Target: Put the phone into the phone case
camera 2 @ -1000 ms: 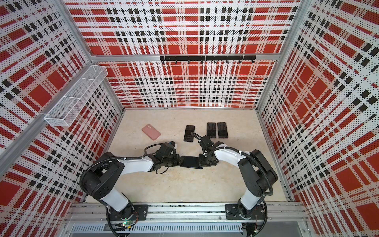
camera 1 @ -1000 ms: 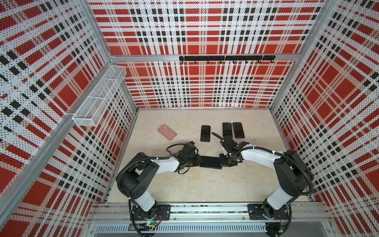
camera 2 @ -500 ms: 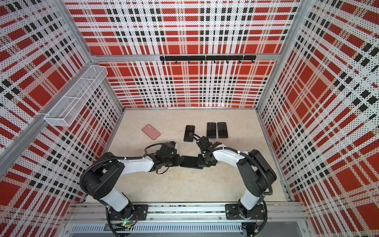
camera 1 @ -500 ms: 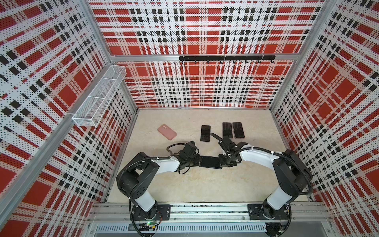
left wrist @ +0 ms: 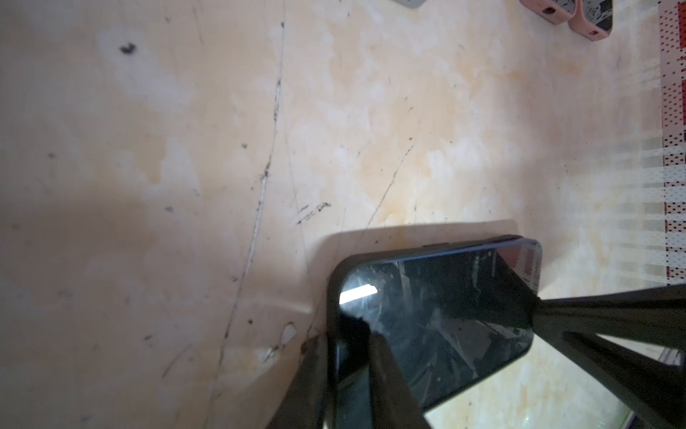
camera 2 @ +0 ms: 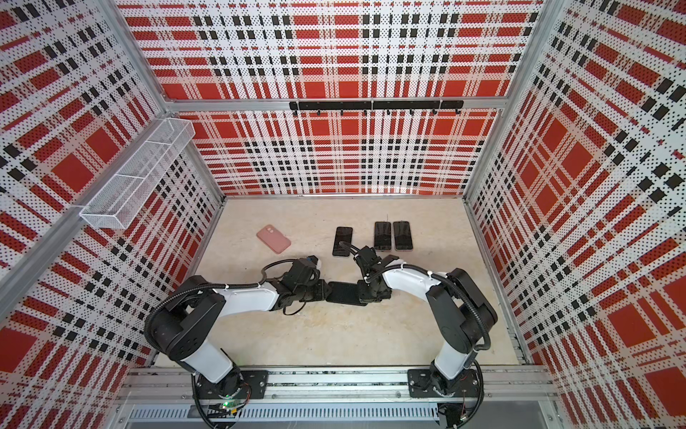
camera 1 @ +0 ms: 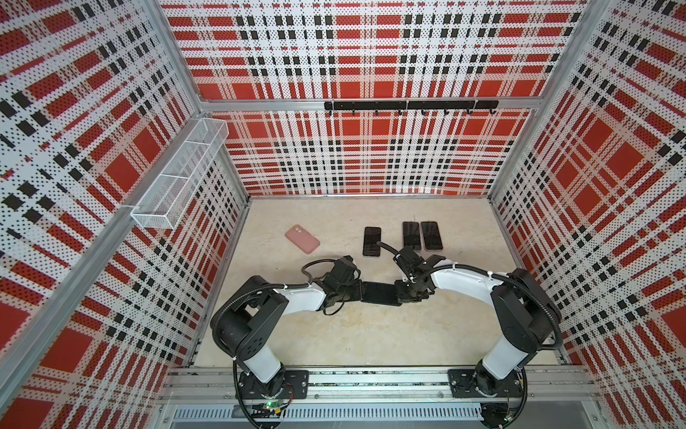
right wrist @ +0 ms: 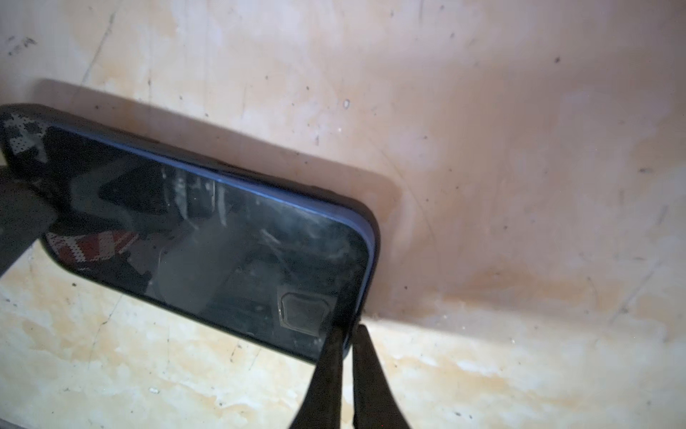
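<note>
The phone (camera 1: 380, 292) lies screen up in the black phone case (right wrist: 373, 237), held between both arms. It is nearer the robot than the pink case (camera 1: 302, 239) and to its right in both top views. The left gripper (camera 1: 358, 291) squeezes the phone at one short end, one finger on the glass, one under. The right gripper (right wrist: 347, 334) pinches the phone case's rim at a corner of the other end.
</note>
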